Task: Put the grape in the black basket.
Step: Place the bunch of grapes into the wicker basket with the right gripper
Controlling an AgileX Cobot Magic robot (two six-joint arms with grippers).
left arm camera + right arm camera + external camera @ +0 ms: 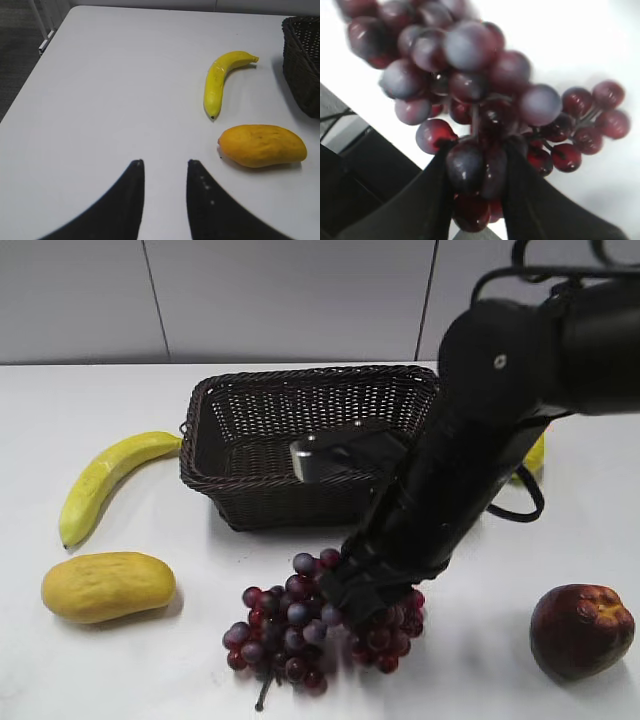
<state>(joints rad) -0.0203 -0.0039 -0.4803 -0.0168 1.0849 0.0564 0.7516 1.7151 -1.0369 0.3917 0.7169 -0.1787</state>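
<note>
The grape [290, 625], a bunch of dark red-purple grapes with a thin stem, is being lifted off the white table in front of the black basket [250, 405]. My right gripper [355, 590] holds the bunch's right side. In the right wrist view the grape [470, 75] fills the frame and my right gripper [477, 165] is shut on a few of its berries. My left gripper [165, 162] is open and empty over bare table, far left of the basket's corner [302, 60].
A yellow banana [105, 480] and a yellow-orange mango [108, 586] lie left of the basket; both show in the left wrist view, banana [220, 82] and mango [262, 146]. A dark red apple [580, 630] sits front right. A yellow fruit [535, 455] is partly hidden behind the right arm.
</note>
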